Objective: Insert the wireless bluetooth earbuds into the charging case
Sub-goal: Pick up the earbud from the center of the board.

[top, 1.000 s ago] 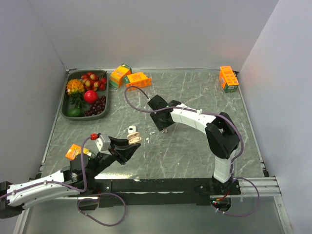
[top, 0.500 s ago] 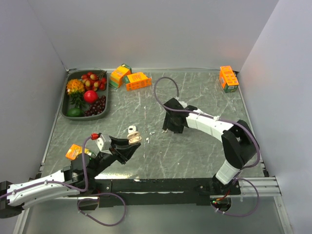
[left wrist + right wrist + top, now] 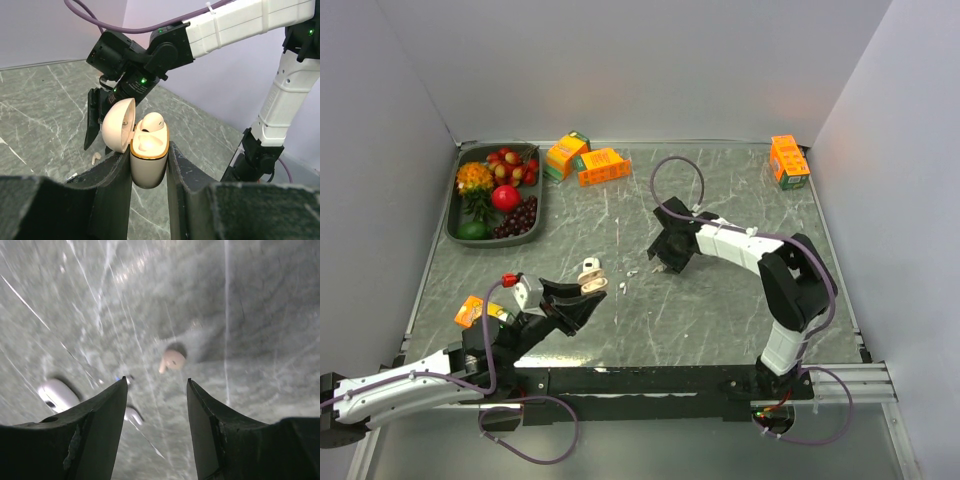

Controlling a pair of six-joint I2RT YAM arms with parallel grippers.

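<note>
Nearest me, by the near edge of the veined, grey marble-look worktop (image 3: pixel 720 310), my left end effector (image 3: pixel 148 159) is clenched on the smooth, rounded cream charging case (image 3: pixel 148 150). Its domed lid is swung open and one glossy cream earbud (image 3: pixel 151 121) sits in a well. Further in, towards the worktop's middle, my right end effector (image 3: pixel 156 390) hangs released, its dark wedge-shaped fingers apart above a tiny pale loose earbud (image 3: pixel 171 361) lying on the stone-like surface, with boxy orange cartons (image 3: pixel 603 165) along the far edge.
</note>
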